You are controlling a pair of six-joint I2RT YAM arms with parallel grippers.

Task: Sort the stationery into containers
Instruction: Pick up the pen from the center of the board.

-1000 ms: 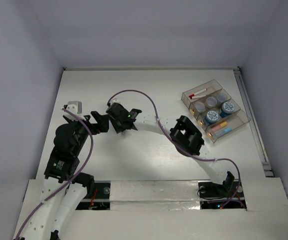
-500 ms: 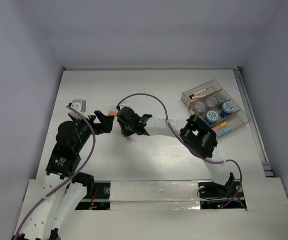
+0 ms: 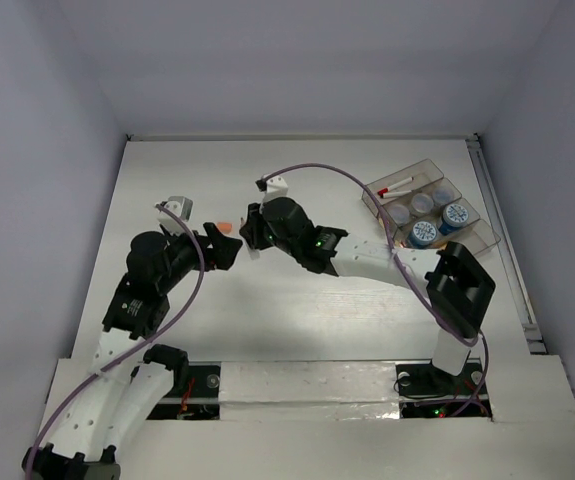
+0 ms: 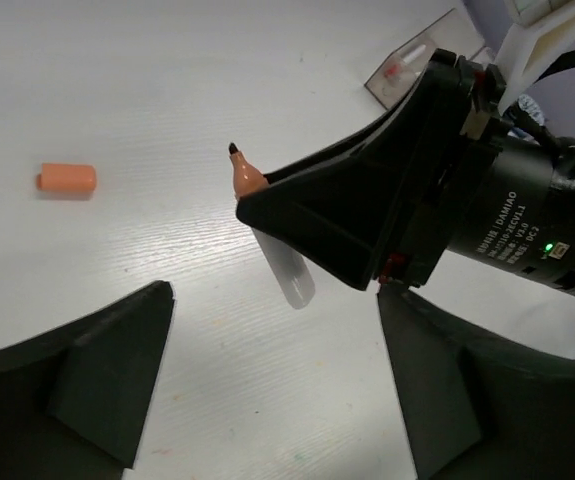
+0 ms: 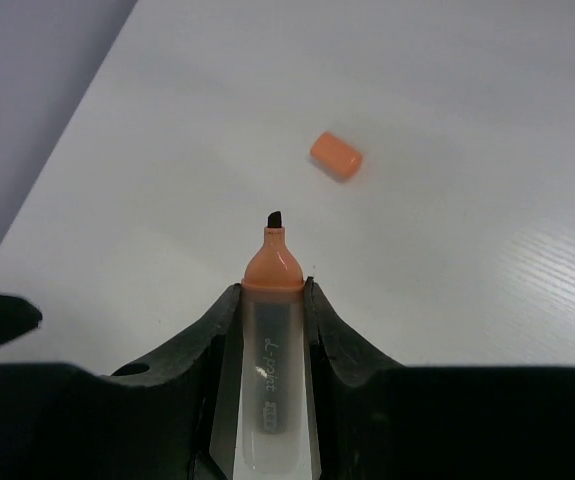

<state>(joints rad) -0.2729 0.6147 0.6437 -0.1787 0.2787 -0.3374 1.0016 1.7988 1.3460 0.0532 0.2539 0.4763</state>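
Both grippers have shifted slightly right over the last second, and the right arm's elbow now sits just near of the tray [image 3: 484, 233]. From the right wrist view, the right gripper [image 5: 272, 300] is clamped on an uncapped orange marker [image 5: 271, 380]. Its clear barrel sits between the 2 fingers, with the orange nose and black tip sticking out. The orange cap [image 5: 336, 155] lies on the white table [image 3: 317, 330] a little beyond the tip, not touching it. Facing the marker, the left gripper [image 4: 272, 295] has its jaws spread wide and holds nothing. At far right, the clear divided tray holds 5 round jars [image 3: 424, 233] with blue and purple lids. A red marker [image 3: 397, 189] lies in its farthest compartment.
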